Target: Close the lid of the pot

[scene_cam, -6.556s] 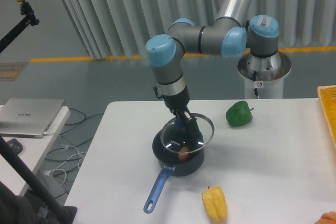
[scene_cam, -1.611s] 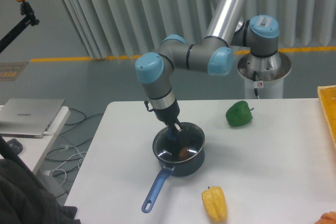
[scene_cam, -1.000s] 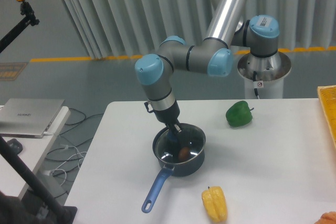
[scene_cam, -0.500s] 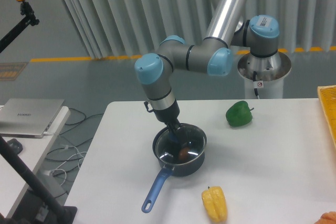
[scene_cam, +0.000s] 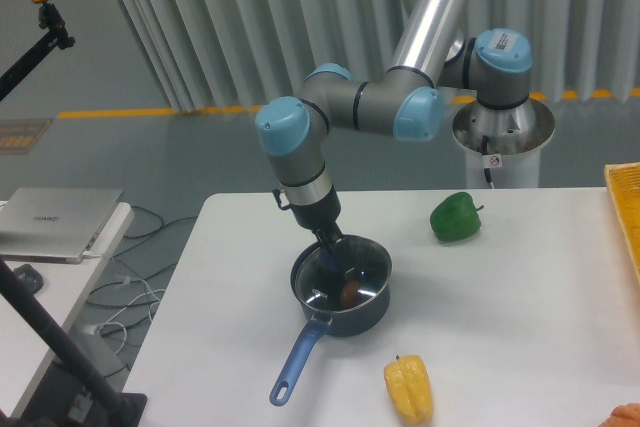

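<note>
The pot [scene_cam: 347, 321], a small dark saucepan with a long blue handle [scene_cam: 298, 357], stands on the white table [scene_cam: 520, 307] left of centre. The glass lid [scene_cam: 370, 269] lies level on its rim, and a brownish item [scene_cam: 349, 293] shows through the glass. My gripper [scene_cam: 335, 253] reaches down from the upper left onto the middle of the lid. Its dark fingers are open around the blue knob, which they mostly hide.
A green pepper [scene_cam: 456, 217] sits at the back right of the table and a yellow pepper [scene_cam: 410, 388] near the front edge. A yellow crate [scene_cam: 625, 209] is at the right edge. The arm's base [scene_cam: 503, 137] stands behind the table. A laptop [scene_cam: 55, 219] lies on a side table at left.
Earlier the lid hung tilted above the pot in my gripper; now it rests flat on the pot. Since then my gripper has opened and released the lid.
</note>
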Controlling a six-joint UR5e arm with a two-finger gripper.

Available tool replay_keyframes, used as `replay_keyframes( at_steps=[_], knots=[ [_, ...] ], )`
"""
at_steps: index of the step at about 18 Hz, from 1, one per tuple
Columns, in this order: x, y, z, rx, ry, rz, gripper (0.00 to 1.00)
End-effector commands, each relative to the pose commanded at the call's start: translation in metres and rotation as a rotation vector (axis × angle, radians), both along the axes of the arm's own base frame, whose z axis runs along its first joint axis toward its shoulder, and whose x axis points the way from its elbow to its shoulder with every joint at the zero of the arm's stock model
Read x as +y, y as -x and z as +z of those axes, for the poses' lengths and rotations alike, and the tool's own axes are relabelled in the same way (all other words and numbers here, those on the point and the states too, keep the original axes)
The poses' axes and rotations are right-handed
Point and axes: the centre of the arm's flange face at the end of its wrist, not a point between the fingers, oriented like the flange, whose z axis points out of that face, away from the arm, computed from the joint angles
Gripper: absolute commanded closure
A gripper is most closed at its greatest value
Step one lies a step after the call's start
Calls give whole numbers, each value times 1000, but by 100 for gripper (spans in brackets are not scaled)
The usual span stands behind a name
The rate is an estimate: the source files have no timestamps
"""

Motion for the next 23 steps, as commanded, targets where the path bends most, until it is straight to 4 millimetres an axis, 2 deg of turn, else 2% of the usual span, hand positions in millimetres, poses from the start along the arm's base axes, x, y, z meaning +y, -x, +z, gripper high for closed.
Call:
replay_keyframes(
  at_steps=[8,12,14,16,18,20,23],
  knots=[
    [-12,-4,34,13,-49,-2,0],
    [-20,3,56,27,-81,9,0],
    [-27,27,64,75,-79,46,0],
    [-36,46,63,87,-66,76,0],
    [-54,78,72,92,-70,113,0],
    [-67,111,72,86,-53,74,0],
    [-92,161,82,80,-52,60,0]
  ],
)
